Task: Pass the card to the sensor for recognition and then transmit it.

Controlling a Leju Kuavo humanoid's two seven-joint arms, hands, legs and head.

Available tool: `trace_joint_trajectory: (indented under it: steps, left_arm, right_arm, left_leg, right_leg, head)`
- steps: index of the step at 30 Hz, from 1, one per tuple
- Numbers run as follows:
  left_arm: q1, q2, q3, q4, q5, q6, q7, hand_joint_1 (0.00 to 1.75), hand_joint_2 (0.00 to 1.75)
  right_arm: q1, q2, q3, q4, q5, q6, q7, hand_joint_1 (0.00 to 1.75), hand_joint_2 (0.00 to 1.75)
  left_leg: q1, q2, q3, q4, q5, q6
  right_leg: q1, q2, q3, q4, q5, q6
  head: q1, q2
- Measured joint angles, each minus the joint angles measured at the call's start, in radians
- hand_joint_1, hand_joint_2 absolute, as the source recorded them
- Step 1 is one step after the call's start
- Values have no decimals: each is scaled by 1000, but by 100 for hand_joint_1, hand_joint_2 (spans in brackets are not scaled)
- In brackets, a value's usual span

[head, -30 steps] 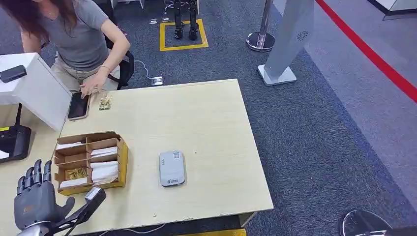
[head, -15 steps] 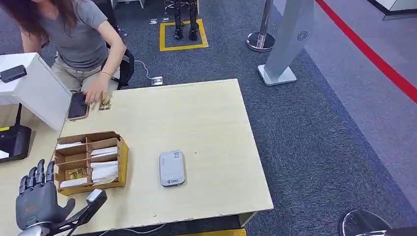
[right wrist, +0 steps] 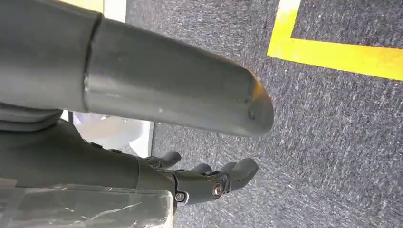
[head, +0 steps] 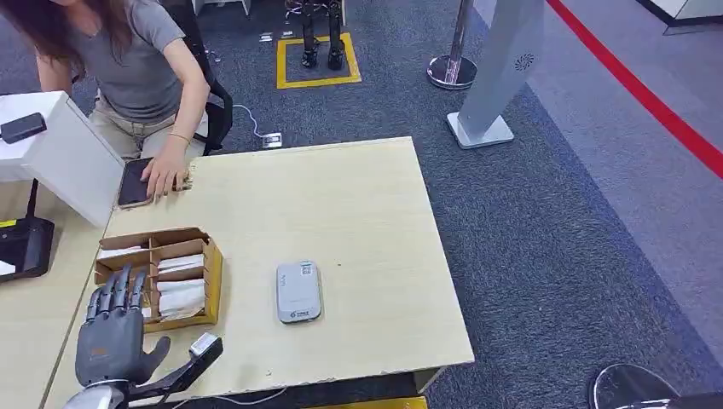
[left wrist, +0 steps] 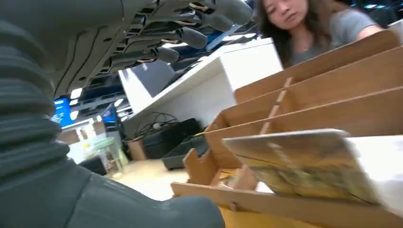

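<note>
- We are holding our left hand (head: 109, 334) empty, fingers apart, over the card box (head: 158, 277) at lower left.
- Our right hand (right wrist: 209, 183) is hanging over carpet, fingers curled on nothing.

The scene is lit evenly and brightly from overhead, and only soft, short shadows are cast on the pale table (head: 341, 204). In the left wrist view, the nearby card (left wrist: 304, 164) is rendered soft and out of focus, and bright ceiling lights are blown out behind. The right wrist view is kept fairly sharp, with a dull sheen on the dark cover.
</note>
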Motion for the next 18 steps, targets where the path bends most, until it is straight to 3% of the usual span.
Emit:
trace_joint_trajectory:
  steps: [7, 18]
  left_arm:
    - [10, 12, -71, 0, 0, 2, -12, 0, 175]
    - [11, 12, -88, 0, 0, 2, -20, 0, 175]
  right_arm:
    - [-1, 0, -2, 0, 3, 0, -13, 0, 0]
    - [-1, 0, -9, 0, 3, 0, -18, 0, 0]
  left_leg:
    - [0, 0, 0, 0, 0, 0]
    - [0, 0, 0, 0, 0, 0]
  right_leg:
    - [0, 0, 0, 0, 0, 0]
    - [0, 0, 0, 0, 0, 0]
  head:
    - [0, 0]
    - [0, 0]
